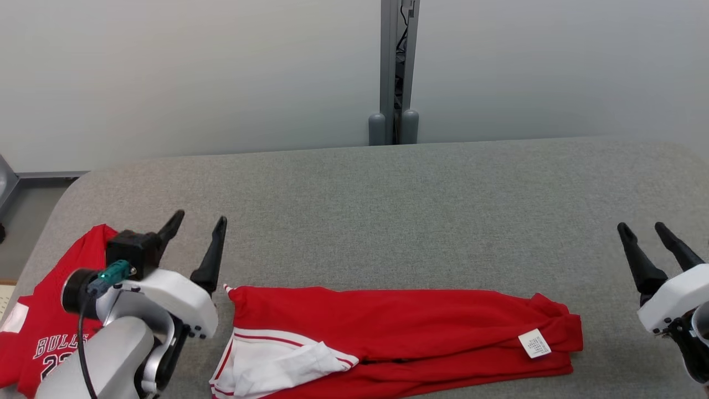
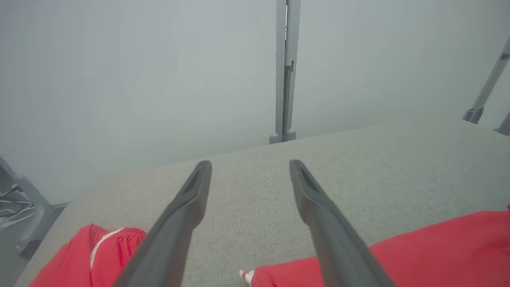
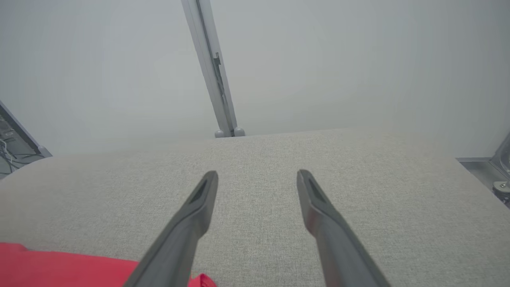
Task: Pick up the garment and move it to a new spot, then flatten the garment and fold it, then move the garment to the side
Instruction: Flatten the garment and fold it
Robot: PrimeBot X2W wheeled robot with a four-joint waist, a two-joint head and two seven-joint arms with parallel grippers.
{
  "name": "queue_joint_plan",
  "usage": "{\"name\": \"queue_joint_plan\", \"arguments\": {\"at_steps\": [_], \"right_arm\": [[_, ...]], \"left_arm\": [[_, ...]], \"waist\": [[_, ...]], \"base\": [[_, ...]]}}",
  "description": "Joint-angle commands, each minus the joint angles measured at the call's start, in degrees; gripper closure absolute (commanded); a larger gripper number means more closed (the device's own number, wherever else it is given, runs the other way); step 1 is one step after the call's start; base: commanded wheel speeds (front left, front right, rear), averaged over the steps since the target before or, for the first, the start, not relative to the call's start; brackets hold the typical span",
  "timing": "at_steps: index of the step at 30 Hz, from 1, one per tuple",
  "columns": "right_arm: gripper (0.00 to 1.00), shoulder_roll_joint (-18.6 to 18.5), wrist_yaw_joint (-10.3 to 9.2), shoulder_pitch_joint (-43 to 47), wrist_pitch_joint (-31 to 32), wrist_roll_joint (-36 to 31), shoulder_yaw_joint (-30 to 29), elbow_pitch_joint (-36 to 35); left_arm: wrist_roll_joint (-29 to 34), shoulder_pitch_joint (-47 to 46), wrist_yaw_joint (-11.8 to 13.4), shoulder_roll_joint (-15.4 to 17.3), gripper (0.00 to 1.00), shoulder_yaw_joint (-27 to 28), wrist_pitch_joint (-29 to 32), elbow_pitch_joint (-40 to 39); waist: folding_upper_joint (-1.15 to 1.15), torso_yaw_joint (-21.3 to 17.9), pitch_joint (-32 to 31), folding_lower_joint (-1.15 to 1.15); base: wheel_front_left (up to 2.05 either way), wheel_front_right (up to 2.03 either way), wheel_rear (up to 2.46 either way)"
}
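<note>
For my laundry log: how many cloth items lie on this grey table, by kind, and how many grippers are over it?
Red folded garment with white trim: 1
Red jersey with white BULLS lettering: 1
Grippers with two dark fingers, both open: 2 (left gripper, right gripper)
Total: 4

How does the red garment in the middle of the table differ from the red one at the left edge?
The middle garment lies as a long folded band along the near side; the left garment sits at the far left, partly hidden. The left garment bears white BULLS lettering; the middle garment shows none, only a white tag and striped white trim. Both are red and rest on the grey table.
</note>
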Motion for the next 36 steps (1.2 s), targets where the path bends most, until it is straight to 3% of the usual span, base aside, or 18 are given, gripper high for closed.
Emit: {"name": "queue_joint_plan", "arguments": {"at_steps": [1, 5, 8, 12, 18, 26, 36], "right_arm": [[0.00, 0.9, -0.01, 2.1, -0.1, -2.1, -4.2, -1.8], [0.00, 4.6, -0.01, 8.5, -0.1, -9.1, -17.0, -8.5], [0.00, 8.0, -0.01, 12.6, -0.1, -13.2, -24.0, -13.6], [0.00, 11.7, 0.00, 17.2, -0.1, -17.5, -29.6, -19.5], [0.00, 16.1, -0.01, 21.8, -0.1, -21.3, -32.9, -24.2], [0.00, 18.3, -0.01, 24.4, -0.1, -22.8, -32.8, -24.1], [0.00, 18.0, -0.01, 23.7, -0.1, -22.3, -32.6, -22.1]], "left_arm": [[2.4, 0.6, 1.4, -0.8, 0.00, 3.6, -0.3, -0.8], [11.6, 6.6, 3.8, -4.9, 0.00, 15.9, -0.3, -4.7], [18.6, 11.2, 3.7, -8.4, 0.00, 24.3, -0.3, -7.4], [27.5, 17.8, 3.9, -14.2, 0.00, 34.4, -0.3, -10.5], [38.3, 25.5, 1.4, -22.9, 0.00, 45.0, -0.3, -12.5], [45.1, 30.9, -4.4, -27.7, 0.00, 50.5, -0.3, -10.8], [46.2, 29.8, -7.0, -28.7, 0.00, 52.8, -0.3, -9.8]], "waist": [[0.00, 0.0, 0.2, 0.00], [0.00, -0.2, 0.6, 0.00], [0.00, -0.4, 0.8, 0.00], [0.00, -0.5, 0.9, 0.00], [0.00, -0.9, 0.7, 0.00], [0.00, -1.1, 0.6, 0.00], [0.00, -0.7, 0.6, 0.00]], "base": [[0.00, 0.00, 0.00], [0.00, 0.00, 0.00], [0.00, 0.00, 0.00], [0.00, 0.00, 0.00], [0.00, 0.00, 0.00], [0.00, 0.00, 0.00], [0.00, 0.00, 0.00]]}}
